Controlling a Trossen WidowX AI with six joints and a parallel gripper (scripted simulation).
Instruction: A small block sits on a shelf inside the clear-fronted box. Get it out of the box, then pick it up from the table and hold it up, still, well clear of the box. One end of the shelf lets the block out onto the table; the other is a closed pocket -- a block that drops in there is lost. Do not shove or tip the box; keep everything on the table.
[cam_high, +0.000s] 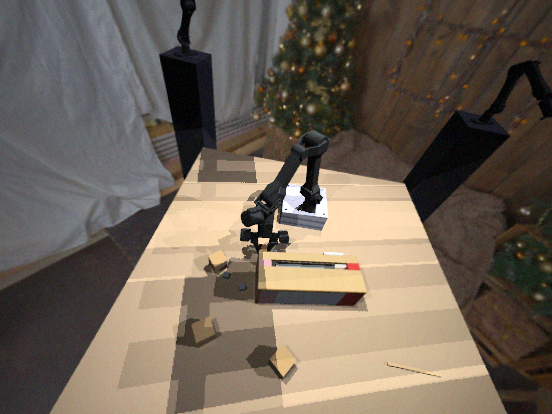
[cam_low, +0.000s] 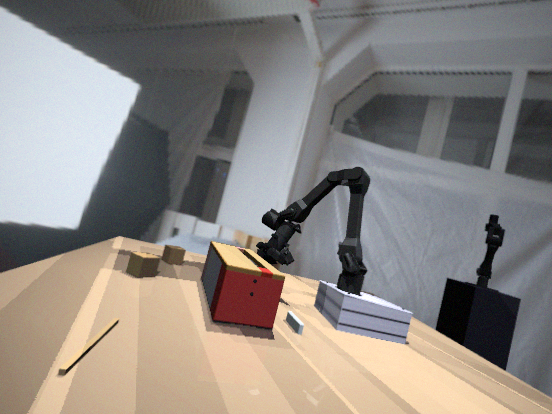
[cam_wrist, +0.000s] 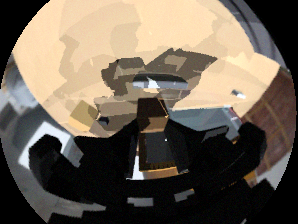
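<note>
The box (cam_high: 310, 286) (cam_low: 242, 295) lies across the middle of the table, with a tan top, a slot along it and a red right end. My gripper (cam_high: 265, 245) (cam_low: 275, 253) (cam_wrist: 150, 119) is low at the table just behind the box's left end. In the wrist view it is shut on a small block with a tan top and a dark face, held between the fingers. The top and exterior views do not show this block; the gripper hides it. The box's corner (cam_wrist: 200, 119) shows just beyond the fingers.
Two tiny dark bits (cam_high: 226, 275) (cam_high: 242, 287) lie left of the box. Tan cubes (cam_high: 218, 260) (cam_high: 202, 330) (cam_high: 283, 361) (cam_low: 142, 263) (cam_low: 173, 254) are scattered around. There is also a thin stick (cam_high: 412, 369) (cam_low: 88, 346), a small white piece (cam_high: 333, 253) (cam_low: 294, 322) and the arm's white plinth (cam_high: 303, 215) (cam_low: 362, 312).
</note>
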